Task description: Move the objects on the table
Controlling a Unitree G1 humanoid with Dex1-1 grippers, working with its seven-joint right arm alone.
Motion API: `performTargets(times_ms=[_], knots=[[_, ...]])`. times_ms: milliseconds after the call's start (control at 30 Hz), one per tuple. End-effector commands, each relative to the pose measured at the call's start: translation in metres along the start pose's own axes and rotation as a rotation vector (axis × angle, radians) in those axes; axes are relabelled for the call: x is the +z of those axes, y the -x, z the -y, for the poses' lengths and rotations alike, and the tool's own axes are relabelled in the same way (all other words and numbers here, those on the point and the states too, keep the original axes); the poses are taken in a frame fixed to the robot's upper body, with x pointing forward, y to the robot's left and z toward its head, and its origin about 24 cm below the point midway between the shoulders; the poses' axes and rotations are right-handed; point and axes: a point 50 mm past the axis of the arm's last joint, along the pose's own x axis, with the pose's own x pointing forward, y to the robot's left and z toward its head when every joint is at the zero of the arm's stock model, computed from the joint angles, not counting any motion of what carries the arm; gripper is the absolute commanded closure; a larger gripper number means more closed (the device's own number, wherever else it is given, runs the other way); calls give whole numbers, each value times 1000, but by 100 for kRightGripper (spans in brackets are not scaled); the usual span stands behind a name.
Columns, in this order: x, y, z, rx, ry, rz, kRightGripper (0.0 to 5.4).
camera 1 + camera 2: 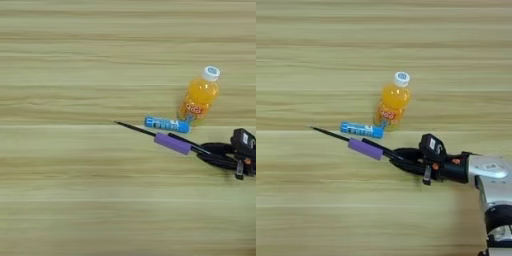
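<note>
We have four small objects bunched right of centre on the table [316, 210]: the orange juice bottle [392, 106] lies uppermost with its white cap pointing toward the top of the frame, the short blue tube [362, 130] lies just below it with its right end near or against the bottle's base, and below that lies a screwdriver with a purple handle, whose black shaft reaches out to the left, and a shorter black pen lies along the handle. Our right gripper [401, 162] comes in from the right edge at the pen's right end, its two black fingers stretched toward the handle and nearly together; we judge them to be pinching the pen's end, but where finger meets pen is too dark to be sure. If the pen is the thing in hand, we should keep the grip firm and low, and draw it along its own length, away from the tube and bottle, since any sideways sweep could roll the tube or nudge the bottle. We should watch whether the screwdriver travels with it.
</note>
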Motion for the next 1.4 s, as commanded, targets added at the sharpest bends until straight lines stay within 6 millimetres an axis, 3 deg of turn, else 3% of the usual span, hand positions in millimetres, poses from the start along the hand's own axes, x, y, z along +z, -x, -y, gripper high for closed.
performTargets(times_ms=[33, 300, 700, 933, 1400], knots=[[31, 8, 25, -115, 86, 71, 432], [58, 8, 22, -86, 146, 181, 432], [90, 12, 1, 10, 233, 260, 432], [77, 10, -9, 76, 222, 174, 432], [50, 15, -6, 94, 189, 25, 432]])
